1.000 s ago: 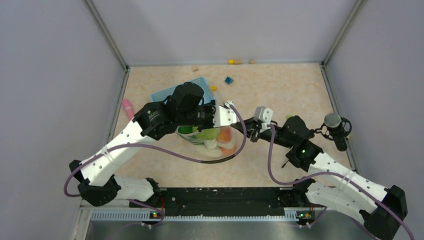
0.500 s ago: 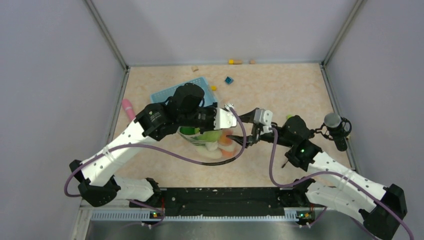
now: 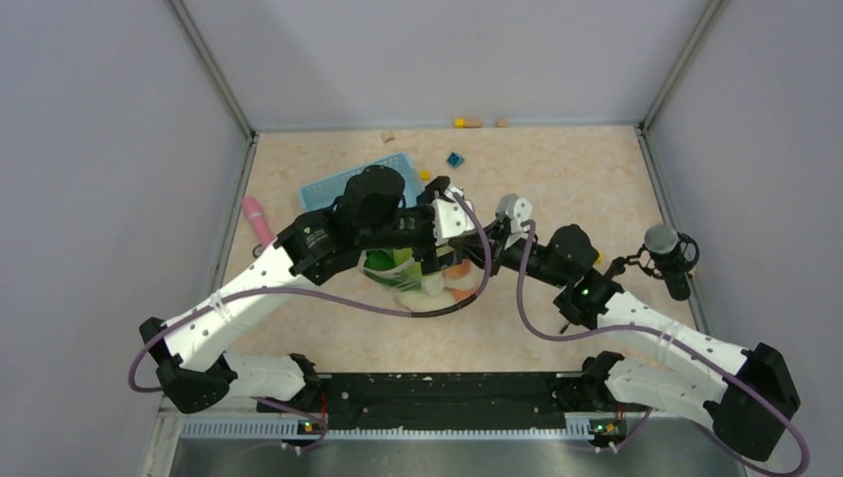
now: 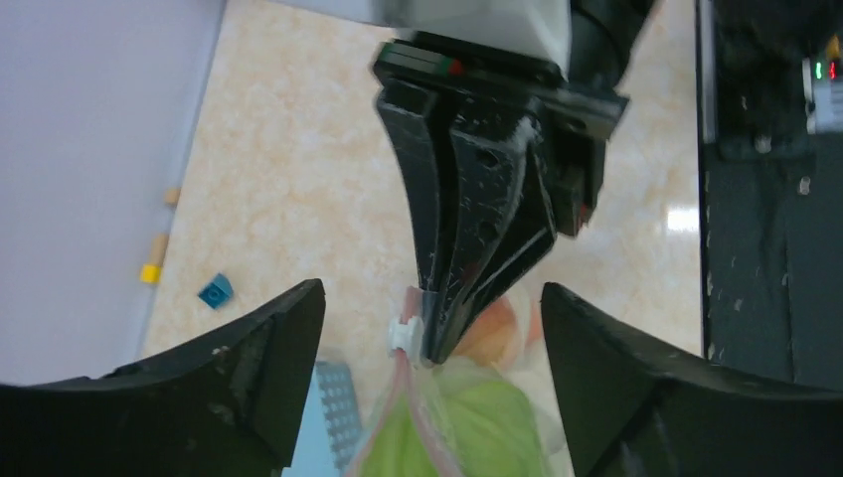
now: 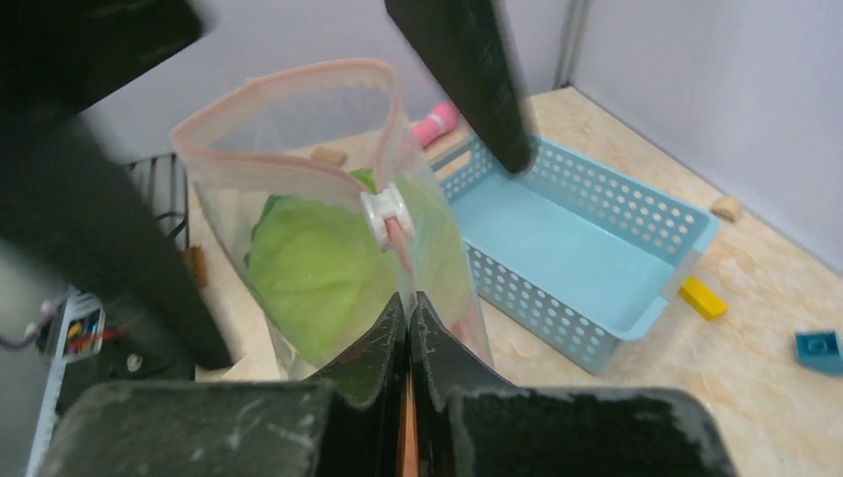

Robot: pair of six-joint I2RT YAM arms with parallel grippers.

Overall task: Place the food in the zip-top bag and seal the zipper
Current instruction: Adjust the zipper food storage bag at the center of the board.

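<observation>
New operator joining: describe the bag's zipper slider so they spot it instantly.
Find the light blue lattice plastic basket; the clear plastic zip-top bag holding green food is beside it. On its pale pink zipper strip, close to the right tool, sits the small white slider, the only white piece there.

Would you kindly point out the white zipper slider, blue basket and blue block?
white zipper slider (image 5: 386,215): right wrist view, its centre.
blue basket (image 5: 557,238): right wrist view, bare floor.
blue block (image 5: 820,350): right wrist view, top face.
</observation>
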